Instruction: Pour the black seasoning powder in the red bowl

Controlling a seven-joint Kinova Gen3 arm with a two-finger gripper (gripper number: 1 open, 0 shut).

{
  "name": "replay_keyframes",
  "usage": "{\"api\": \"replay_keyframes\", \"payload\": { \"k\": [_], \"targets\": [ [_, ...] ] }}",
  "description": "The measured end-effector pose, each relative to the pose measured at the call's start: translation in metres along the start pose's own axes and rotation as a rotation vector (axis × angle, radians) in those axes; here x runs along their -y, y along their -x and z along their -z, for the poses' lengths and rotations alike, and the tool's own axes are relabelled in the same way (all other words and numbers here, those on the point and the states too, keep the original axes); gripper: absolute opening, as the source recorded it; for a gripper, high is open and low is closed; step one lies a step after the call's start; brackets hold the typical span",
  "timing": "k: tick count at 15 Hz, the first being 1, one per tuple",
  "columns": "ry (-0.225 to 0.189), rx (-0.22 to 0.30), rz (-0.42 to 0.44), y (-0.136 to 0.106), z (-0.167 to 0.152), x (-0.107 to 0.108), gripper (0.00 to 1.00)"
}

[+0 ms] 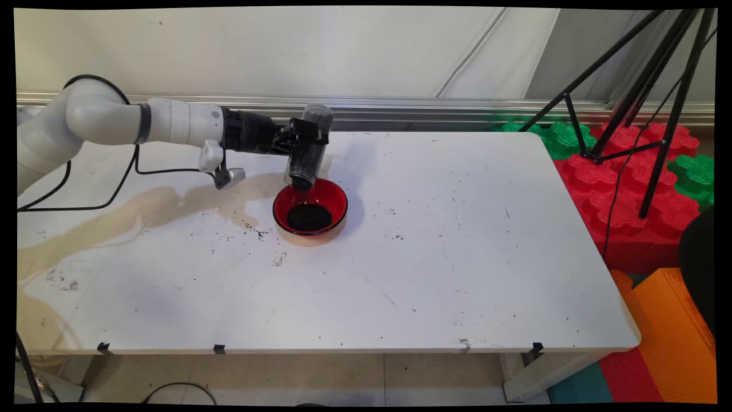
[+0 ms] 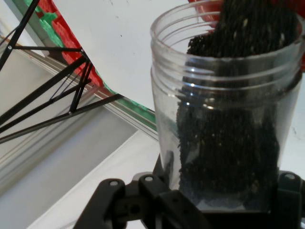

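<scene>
One clear jar (image 1: 309,147) is clamped between the jaws of the black gripper (image 1: 303,139), which reaches in from the left, slanting downward, above the white table (image 1: 434,257). The jar is tipped mouth-down: its long axis runs from its closed base, up and slightly right toward the wall, down to its open mouth, which hangs just over the far-left rim of a red bowl (image 1: 310,207). Black grains (image 1: 305,166) fill the lower part of the jar and slide toward the mouth. A dark heap of the same grains (image 1: 309,217) lies in the bowl. Loose black specks (image 1: 251,228) dot the table left of the bowl, by the arm's tan shadow (image 1: 137,214). At the far right stands a black tripod (image 1: 635,86) over red and green foam blocks (image 1: 623,194). From the hand view the jar (image 2: 224,114) fills the right side, threaded mouth pointing away, grains (image 2: 228,143) heaped inside.
</scene>
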Motion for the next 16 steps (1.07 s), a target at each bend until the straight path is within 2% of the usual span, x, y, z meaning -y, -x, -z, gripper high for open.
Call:
{"api": "replay_keyframes", "payload": {
  "k": [6,16],
  "targets": [
    [0.008,-0.002,0.077,0.002,0.004,0.0,0.0],
    [0.022,-0.003,0.266,0.012,0.016,0.007,0.0]
  ]
}}
